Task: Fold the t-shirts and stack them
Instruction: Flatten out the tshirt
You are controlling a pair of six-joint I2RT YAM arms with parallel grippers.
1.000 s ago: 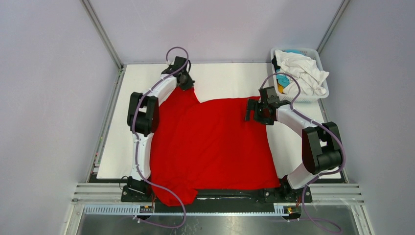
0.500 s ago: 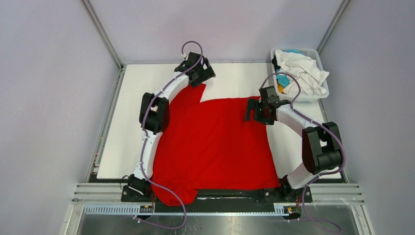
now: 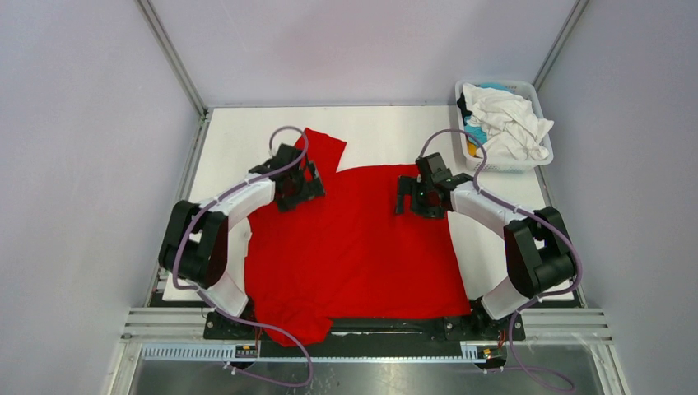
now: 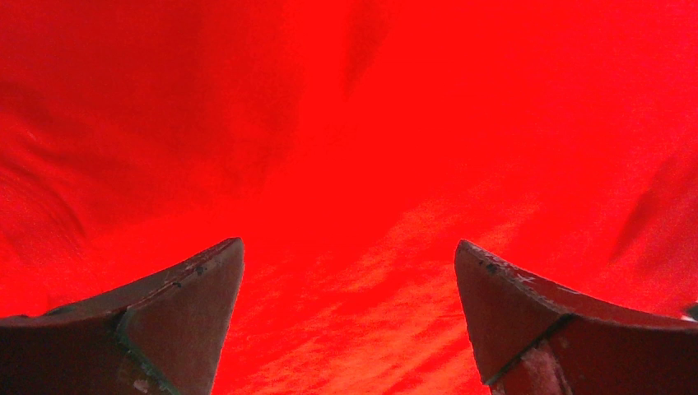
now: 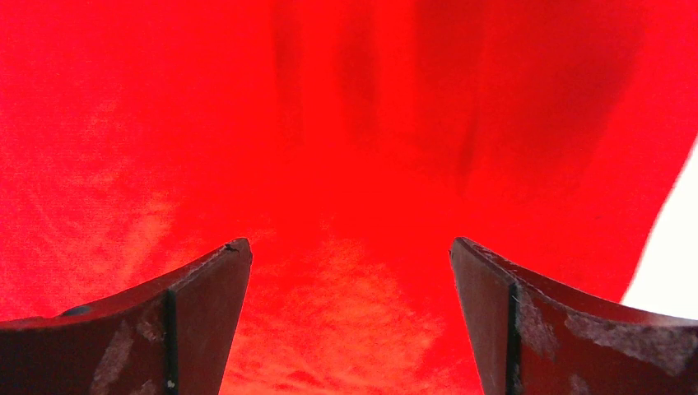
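Observation:
A bright red t-shirt (image 3: 354, 247) lies spread over the middle of the white table (image 3: 379, 136), one sleeve reaching toward the back (image 3: 323, 148) and its near part hanging over the front edge. My left gripper (image 3: 298, 186) hovers over the shirt's back left part, jaws wide open with only red cloth (image 4: 346, 164) between its fingers (image 4: 193, 313). My right gripper (image 3: 411, 197) hangs over the shirt's back right part, also open and empty; red cloth (image 5: 346, 148) fills its view, with a strip of white table (image 5: 671, 255) at the right. Other t-shirts, white (image 3: 510, 123) and turquoise (image 3: 475, 133), sit in the basket.
A white lattice-sided basket (image 3: 527, 164) stands at the table's back right corner, close behind the right arm. Grey walls and metal frame posts enclose the table on three sides. A metal rail runs along the front edge by the arm bases.
The left gripper let go of the sleeve at the back of the table, opened and drew back toward the near side over the shirt. The sleeve now lies flat. The right gripper shifted slightly left.

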